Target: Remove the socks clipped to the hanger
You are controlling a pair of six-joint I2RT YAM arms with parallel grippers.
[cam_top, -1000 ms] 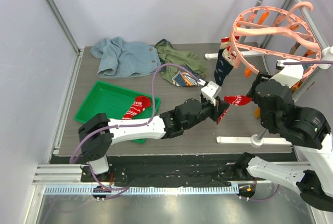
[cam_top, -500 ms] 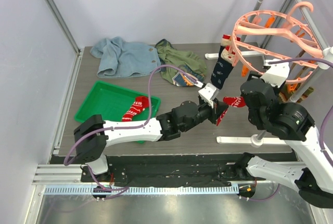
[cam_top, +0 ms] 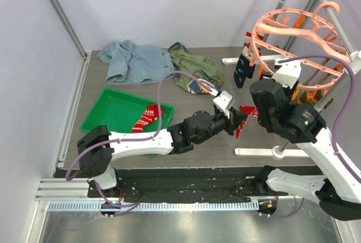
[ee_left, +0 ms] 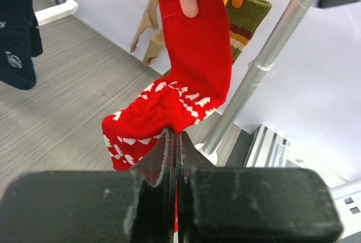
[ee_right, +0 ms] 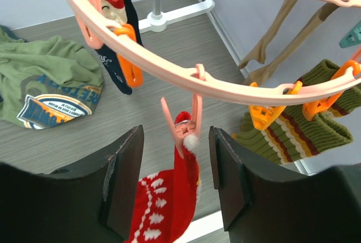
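Observation:
The salmon-pink round hanger (cam_top: 293, 29) hangs at the upper right; its ring also crosses the right wrist view (ee_right: 186, 71). A red sock with white marks (ee_left: 186, 79) hangs from a pink clip (ee_right: 189, 122). My left gripper (ee_left: 175, 141) is shut on the sock's lower fold; it also shows in the top view (cam_top: 236, 122). My right gripper (ee_right: 176, 169) is open, its jaws either side of the clip without touching it. A dark navy sock (cam_top: 242, 69) and olive striped socks (ee_right: 299, 127) stay clipped. Another red sock (cam_top: 148, 116) lies in the green tray (cam_top: 110, 107).
A light-blue garment (cam_top: 132, 60) and an olive-green garment (cam_top: 194, 65) lie at the back of the table. Grey rack poles (cam_top: 330, 93) and white rack feet (cam_top: 265, 153) stand at the right. Tan socks (ee_right: 282, 29) hang behind the ring.
My right arm has swung left and down toward the clip holding the red sock. The hanger has shifted slightly. My left gripper keeps its hold on the sock.

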